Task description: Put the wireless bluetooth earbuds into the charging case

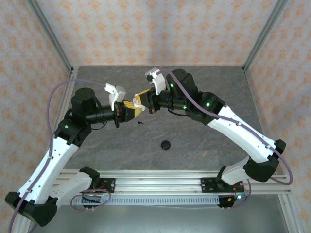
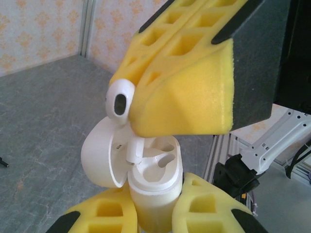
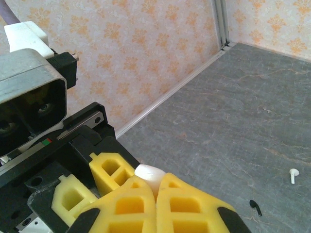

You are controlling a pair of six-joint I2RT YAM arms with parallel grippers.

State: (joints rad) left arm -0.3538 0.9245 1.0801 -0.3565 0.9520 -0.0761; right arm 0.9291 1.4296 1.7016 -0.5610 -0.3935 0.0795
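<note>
The left arm [image 1: 53, 155], at the left of the frame, and the right arm [image 1: 243, 131], at the right, are clad in white shells with black joints. A purple cable [image 1: 58, 92] is run along each. Small green lights [image 1: 207, 104] are seen on the joints. The left hand [image 1: 130, 108] and right hand [image 1: 140, 100] are fitted with yellow fingers [image 2: 184, 87], moulded with square pockets and backed in black.

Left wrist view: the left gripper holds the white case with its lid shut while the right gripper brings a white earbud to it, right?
Not shut: the left wrist view shows the lid open. The left gripper holds the case, the right gripper the earbud.
</note>
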